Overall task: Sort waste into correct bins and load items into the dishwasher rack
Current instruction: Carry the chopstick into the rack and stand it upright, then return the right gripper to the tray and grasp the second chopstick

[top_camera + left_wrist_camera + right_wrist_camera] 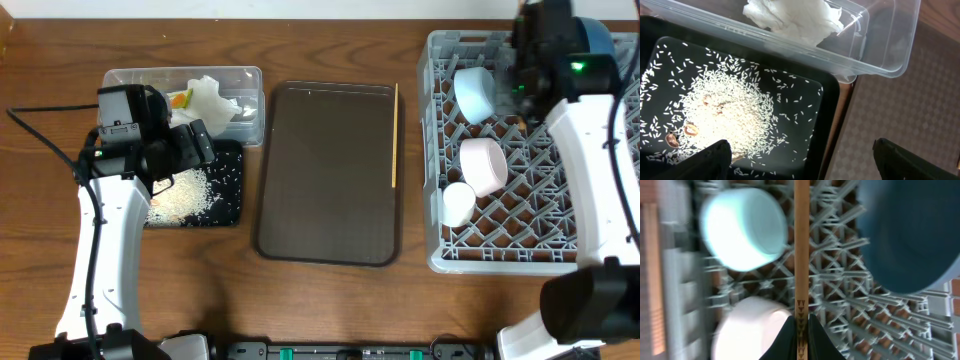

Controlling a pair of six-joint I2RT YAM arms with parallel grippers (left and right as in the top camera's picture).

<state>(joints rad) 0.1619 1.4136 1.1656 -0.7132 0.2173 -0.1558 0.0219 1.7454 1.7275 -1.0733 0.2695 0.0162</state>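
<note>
Only marking anyone could make out was on the chopstick in the right gripper: a little column of dark triangles printed down the pale wood, just above the black jaws. Those jaws were clamped tight on it, and the stick ran straight up the wrist view over the dishwasher rack. The rack was grey plastic, a criss-cross lattice floor with upright pegs.

Sitting in the rack were a light blue bowl, smooth and round and tipped on its side, a white bowl just below it, and a small white cup near the front corner. The dark blue plate stood at the far side, mostly hidden by the arm from above.

The second chopstick lay along the right edge of the dark brown serving tray, a rounded rectangle with a matte, finely textured floor, in the middle of the wood-grain counter.

On the left, the clear tub held the crumpled white tissue and the snack wrapper; its print was too small to read. Right against it, the shallow black tray had a heap of rice grains with stray ones scattered around and a few brownish bits mixed in. The left gripper hung over that tray, jaws spread wide with nothing in them.
</note>
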